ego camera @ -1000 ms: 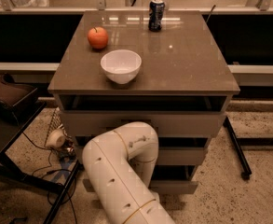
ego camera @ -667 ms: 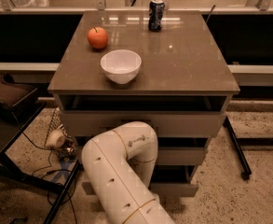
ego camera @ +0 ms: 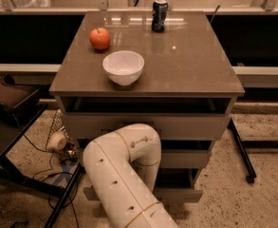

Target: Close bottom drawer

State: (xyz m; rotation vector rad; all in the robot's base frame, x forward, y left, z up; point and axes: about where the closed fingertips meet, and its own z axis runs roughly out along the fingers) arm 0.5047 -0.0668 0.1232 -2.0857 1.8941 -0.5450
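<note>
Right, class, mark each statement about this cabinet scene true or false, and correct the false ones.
1. The white bowl stands on the cabinet top, nearer the camera than the apple. True.
2. The can lies on its side. False: it stands upright at the back.
3. The handle of the bottom drawer shows plainly. False: the arm covers the drawer's middle.
4. The hand grips the apple. False: it is hidden behind the arm's bend, by the drawers.
5. The apple sits left of the can. True.
</note>
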